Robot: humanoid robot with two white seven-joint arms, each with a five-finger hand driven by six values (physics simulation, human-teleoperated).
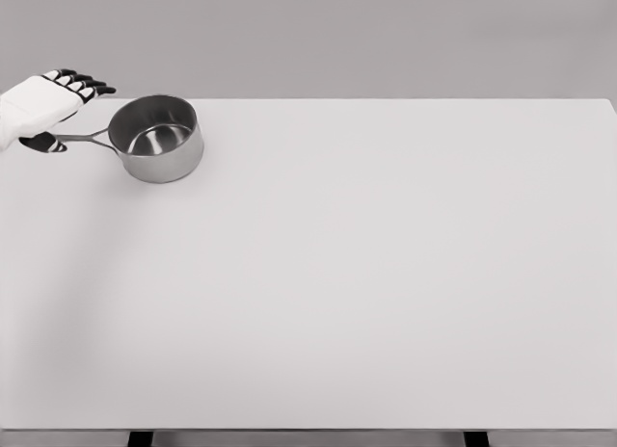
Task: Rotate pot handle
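At the upper left of the frame, a steel saucepan (155,138) stands on the white surface (366,274). The left hand (43,105) hovers over its handle (85,138), fingers (92,85) extended, thumb beneath.

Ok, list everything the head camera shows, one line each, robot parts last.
pot: one, shiny steel, empty, upright at the table's far left
pot handle: one, thin steel, points left from the pot toward the robot hand
table: one, white top, fills most of the view; dark legs just show at the bottom edge
backdrop: plain grey wall behind the table
left robot hand: one, white with black fingers, enters at the far left edge; fingers stretched out above the handle, thumb by the handle's end; whether it touches the handle cannot be told
right robot hand: not in view
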